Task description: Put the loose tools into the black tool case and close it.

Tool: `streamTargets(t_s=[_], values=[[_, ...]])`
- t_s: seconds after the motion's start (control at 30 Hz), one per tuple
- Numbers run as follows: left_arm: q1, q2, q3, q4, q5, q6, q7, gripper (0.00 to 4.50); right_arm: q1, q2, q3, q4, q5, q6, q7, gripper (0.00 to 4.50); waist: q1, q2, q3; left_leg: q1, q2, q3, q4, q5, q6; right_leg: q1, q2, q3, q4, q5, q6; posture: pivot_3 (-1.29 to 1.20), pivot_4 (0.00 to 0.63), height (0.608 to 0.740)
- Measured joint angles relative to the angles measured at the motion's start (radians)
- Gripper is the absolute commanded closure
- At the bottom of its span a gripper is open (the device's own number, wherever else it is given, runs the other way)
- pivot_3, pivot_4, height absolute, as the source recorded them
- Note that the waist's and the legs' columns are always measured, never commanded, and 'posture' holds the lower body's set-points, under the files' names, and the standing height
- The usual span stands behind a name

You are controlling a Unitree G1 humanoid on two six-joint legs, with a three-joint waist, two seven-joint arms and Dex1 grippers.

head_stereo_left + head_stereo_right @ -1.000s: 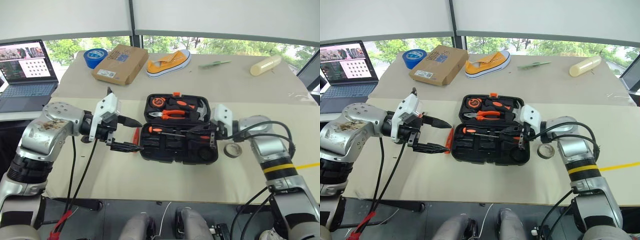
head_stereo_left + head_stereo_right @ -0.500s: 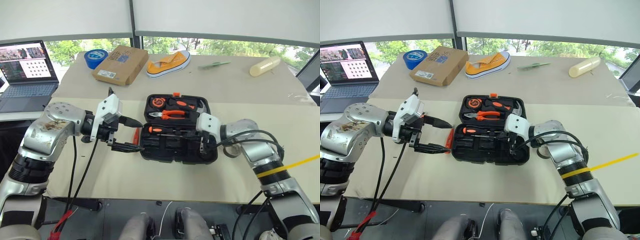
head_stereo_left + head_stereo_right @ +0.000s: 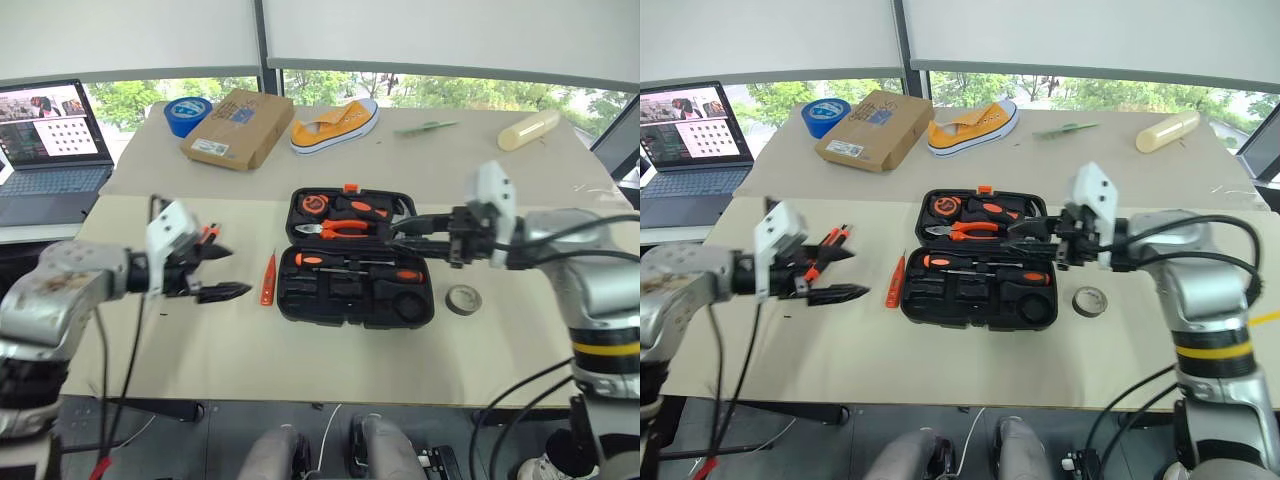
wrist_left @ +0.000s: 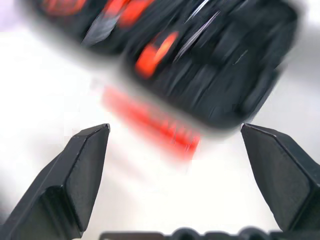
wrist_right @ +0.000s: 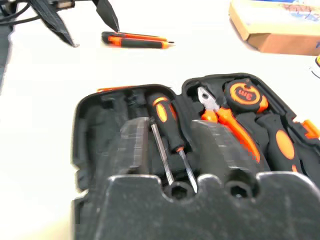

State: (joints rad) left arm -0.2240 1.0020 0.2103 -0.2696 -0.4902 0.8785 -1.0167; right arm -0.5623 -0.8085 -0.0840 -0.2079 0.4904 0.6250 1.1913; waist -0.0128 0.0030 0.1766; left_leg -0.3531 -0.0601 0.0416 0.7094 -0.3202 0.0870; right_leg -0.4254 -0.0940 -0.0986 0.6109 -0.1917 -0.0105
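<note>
Lying open on the bench [image 3: 330,370], the black tool case [image 3: 355,258] was seen with its lid half holding a tape measure [image 3: 316,205], pliers [image 3: 345,228] and a hammer [image 3: 402,217], while two screwdrivers [image 3: 355,266] were seated in the near half. A red pen-like tester was still loose on the bench just beside the case's left edge, and a small tape roll [image 3: 464,298] lay loose near its right edge.

The left end effector [image 3: 218,270] was held above the bench left of the tester, near but apart from it, with its fingers spread wide and nothing between them; in the left wrist view the tester [image 4: 150,120] was framed between the two open fingers. The right end effector [image 3: 412,228] was raised over the right part of the case, its fingers seen parted and empty in the head views.

The step in hand was judged to be the loading of the remaining loose tools, with the closing of the case not yet begun. The next move was judged to call for the left end effector to be brought down over the tester, aligned across its narrow body, and closed on it before it is carried to a free recess. The tape roll would be left for the right arm.
</note>
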Motion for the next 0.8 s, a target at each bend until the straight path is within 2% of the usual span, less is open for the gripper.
streamTargets(t_s=[0.13, 0.23, 0.4, 0.53, 0.6, 0.8], values=[[0.120, 0.044, 0.135, -0.053, -0.007, 0.099, 0.048, 0.00, 0.034, -0.036, -0.050, -0.064, 0.084, 0.034, 0.017, 0.01, 0.008, 0.000, 0.000, 0.000, 0.000, 0.000, 0.000, -0.003, -0.005, 0.001, -0.001, 0.000, 0.000, 0.000, 0.000, 0.00, 0.150, 0.731], [0.106, 0.044, 0.172, -0.090, -0.045, 0.190, 0.087, 0.00, 0.035, -0.045, -0.065, -0.099, 0.123, 0.055, 0.003, 0.01, 0.022, 0.000, 0.000, 0.000, -0.001, 0.000, 0.001, -0.003, -0.006, 0.001, -0.002, 0.000, 0.000, 0.000, 0.000, 0.00, 0.150, 0.731], [-0.098, -0.029, 0.112, -0.126, -0.107, 0.409, 0.221, 0.00, 0.046, -0.047, -0.067, -0.127, 0.149, 0.065, -0.033, 0.01, 0.035, -0.001, 0.001, 0.000, -0.003, -0.001, 0.001, -0.003, -0.005, 0.001, -0.003, 0.001, 0.001, 0.000, 0.000, 0.00, 0.150, 0.731], [-0.314, -0.136, 0.007, -0.112, -0.127, 0.642, 0.345, 0.00, 0.069, -0.049, -0.068, -0.148, 0.160, 0.065, -0.063, 0.01, 0.034, -0.002, 0.001, 0.000, -0.003, -0.001, 0.001, -0.003, -0.005, 0.001, -0.002, 0.001, 0.002, 0.000, 0.000, 0.00, 0.150, 0.731], [-0.416, -0.200, -0.060, -0.069, -0.114, 0.706, 0.423, 0.00, 0.073, -0.048, -0.068, -0.161, 0.162, 0.065, -0.082, 0.01, 0.033, -0.003, 0.001, 0.000, -0.003, -0.001, 0.002, -0.003, -0.005, 0.002, -0.002, 0.001, 0.002, 0.000, 0.000, 0.00, 0.150, 0.731], [-0.559, -0.346, -0.243, 0.128, -0.057, 0.732, 0.627, 0.00, 0.108, -0.040, -0.071, -0.195, 0.158, 0.056, -0.133, 0.01, 0.027, -0.003, 0.001, 0.000, -0.003, -0.001, 0.002, -0.003, -0.005, 0.001, -0.001, 0.001, 0.002, 0.000, 0.000, 0.00, 0.150, 0.731]])
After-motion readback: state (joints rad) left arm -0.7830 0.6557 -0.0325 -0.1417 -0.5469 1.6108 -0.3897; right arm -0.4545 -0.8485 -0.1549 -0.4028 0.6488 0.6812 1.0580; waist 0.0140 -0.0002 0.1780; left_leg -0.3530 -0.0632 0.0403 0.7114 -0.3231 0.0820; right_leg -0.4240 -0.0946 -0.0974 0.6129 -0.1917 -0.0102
